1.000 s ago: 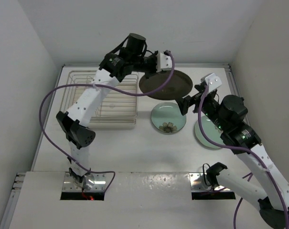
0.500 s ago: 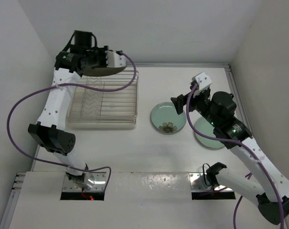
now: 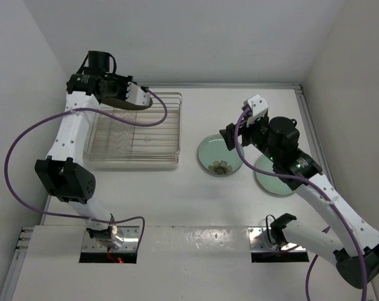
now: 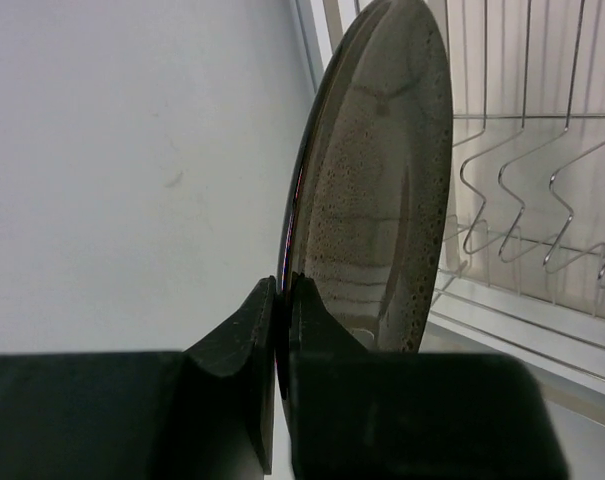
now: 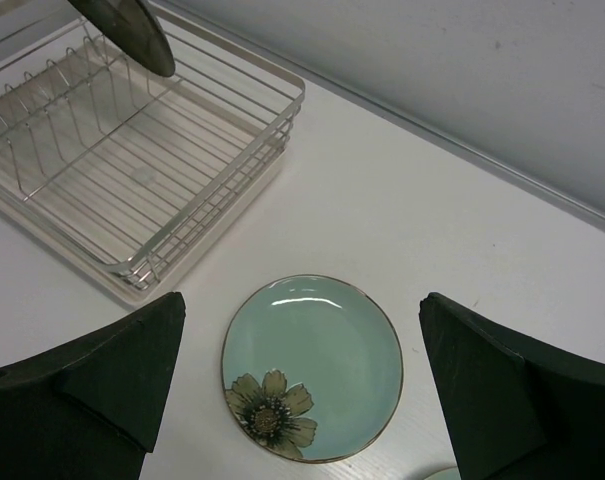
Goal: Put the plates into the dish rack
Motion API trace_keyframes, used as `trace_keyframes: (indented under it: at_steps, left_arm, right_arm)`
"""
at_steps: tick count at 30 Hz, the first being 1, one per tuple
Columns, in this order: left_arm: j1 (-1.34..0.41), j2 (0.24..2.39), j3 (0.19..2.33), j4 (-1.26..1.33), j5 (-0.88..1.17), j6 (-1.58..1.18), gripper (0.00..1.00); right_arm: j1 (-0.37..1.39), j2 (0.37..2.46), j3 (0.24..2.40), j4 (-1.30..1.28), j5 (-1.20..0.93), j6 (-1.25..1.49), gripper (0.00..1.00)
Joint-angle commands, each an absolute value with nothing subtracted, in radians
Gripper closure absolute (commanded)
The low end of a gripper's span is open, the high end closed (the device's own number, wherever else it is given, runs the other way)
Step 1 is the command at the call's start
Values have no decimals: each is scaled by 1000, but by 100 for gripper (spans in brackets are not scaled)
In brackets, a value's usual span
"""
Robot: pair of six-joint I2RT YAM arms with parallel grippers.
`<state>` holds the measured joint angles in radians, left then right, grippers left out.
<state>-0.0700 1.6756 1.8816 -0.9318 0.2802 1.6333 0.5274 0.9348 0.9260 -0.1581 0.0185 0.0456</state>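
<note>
My left gripper (image 3: 128, 95) is shut on the rim of the large dark brown plate (image 3: 116, 94). It holds the plate on edge above the far left end of the silver wire dish rack (image 3: 136, 128). In the left wrist view the plate (image 4: 382, 190) stands upright between my fingers (image 4: 232, 350), with the rack's wavy prongs (image 4: 542, 220) to its right. A mint plate with a brown flower (image 3: 220, 155) lies flat right of the rack. My right gripper (image 3: 230, 138) hovers open above it (image 5: 312, 368). A plain mint plate (image 3: 274, 175) lies further right, partly under the right arm.
White walls close in the table at the back, left and right. The rack (image 5: 132, 160) holds no dishes, and the brown plate (image 5: 132, 30) hangs over its far end. A purple cable (image 3: 26, 144) loops beside the left arm.
My left arm has carried the brown plate from the back middle of the table leftward over the rack and turned it on edge. My right gripper has shifted left and down over the flower plate.
</note>
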Motion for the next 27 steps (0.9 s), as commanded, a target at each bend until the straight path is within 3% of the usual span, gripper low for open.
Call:
trace_keyframes:
  at_steps: [1, 7, 14, 27]
  left_arm:
    - [-38, 1623, 1905, -660, 324, 1802, 100]
    - [-18, 1588, 1838, -638, 342, 1873, 100]
    - [2, 1598, 1936, -627, 370, 1862, 100]
    - [41, 1638, 1776, -605, 370, 1790, 100]
  right_arm:
    - [532, 942, 922, -112, 18, 66, 1]
    - [532, 957, 923, -94, 23, 81, 1]
    - [541, 1002, 960, -92, 9, 91, 1]
    - [557, 1003, 974, -115, 29, 74, 1]
